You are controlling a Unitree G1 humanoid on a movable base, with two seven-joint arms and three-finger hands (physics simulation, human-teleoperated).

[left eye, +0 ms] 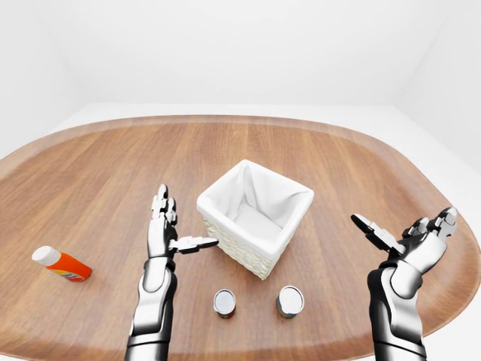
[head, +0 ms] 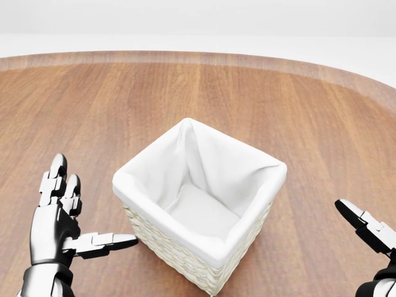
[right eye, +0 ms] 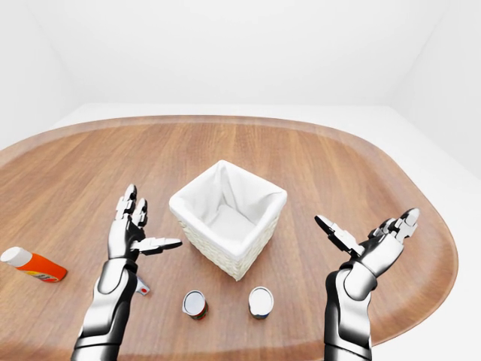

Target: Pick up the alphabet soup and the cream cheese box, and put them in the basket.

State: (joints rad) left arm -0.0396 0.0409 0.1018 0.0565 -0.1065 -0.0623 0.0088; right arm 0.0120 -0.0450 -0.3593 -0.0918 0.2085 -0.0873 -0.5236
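A woven basket (left eye: 255,214) with a white cloth liner stands mid-table and holds nothing; it fills the middle of the head view (head: 201,210). Two small cans (left eye: 224,302) (left eye: 290,301) stand upright below it in the left-eye view. Their labels are unreadable, so I cannot tell which is the alphabet soup. No cream cheese box shows clearly. My left hand (left eye: 184,222) is open, left of the basket, its thumb pointing at the basket wall without touching. My right hand (left eye: 402,222) is open, well to the basket's right, holding nothing.
An orange bottle with a white cap (left eye: 62,265) lies at the far left of the wooden table (left eye: 98,173). A small white and red thing (right eye: 141,286) peeks out beside my left forearm in the right-eye view. The table's rounded edge runs near my right hand.
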